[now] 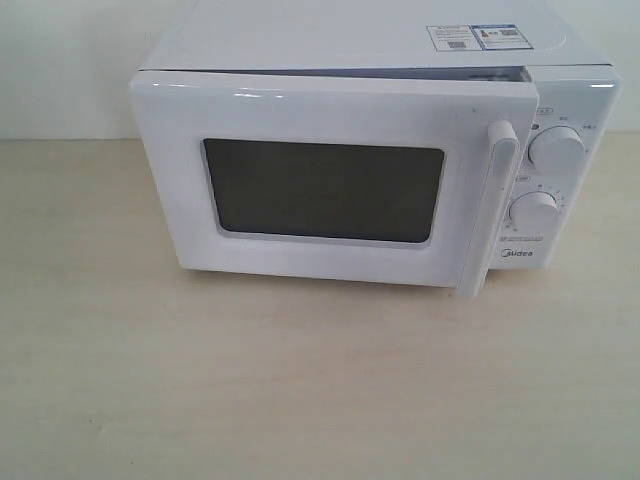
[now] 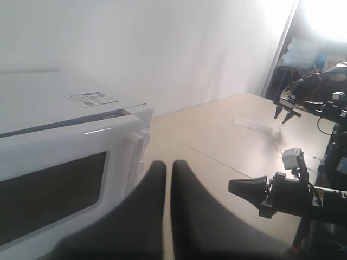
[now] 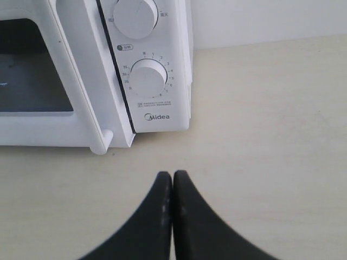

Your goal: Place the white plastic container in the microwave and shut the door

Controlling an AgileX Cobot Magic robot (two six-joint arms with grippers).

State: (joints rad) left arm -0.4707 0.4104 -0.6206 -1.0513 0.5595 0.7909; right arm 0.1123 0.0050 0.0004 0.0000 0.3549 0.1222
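Your table carries the microwave towards its far side. The door is swung almost to, yet a slim gap shows along its top edge and by the handle on the right. The dark window will not let you tell whether the white plastic container is inside. Two dials sit on the right. Your left gripper and right gripper hang away from the door, fingers pressed together, empty.
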